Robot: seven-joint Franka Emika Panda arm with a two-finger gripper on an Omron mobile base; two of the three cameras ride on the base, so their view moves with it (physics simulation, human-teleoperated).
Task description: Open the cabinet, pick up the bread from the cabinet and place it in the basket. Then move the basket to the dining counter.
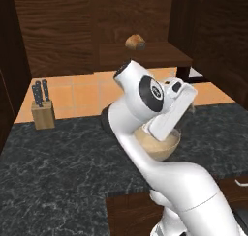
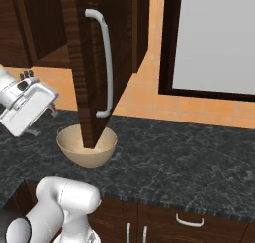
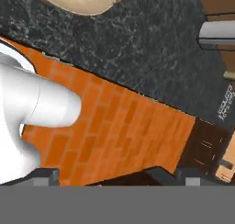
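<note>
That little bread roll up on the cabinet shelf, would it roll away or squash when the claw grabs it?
The bread looks small and rounded, so a nudge might roll it along the cabinet shelf. It probably weighs little. Its crust looks firm, but a hard squeeze would likely dent it.

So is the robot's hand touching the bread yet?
Apart. The left base view shows the bread up on the cabinet shelf, with the gripper well below it, near the basket.
</note>
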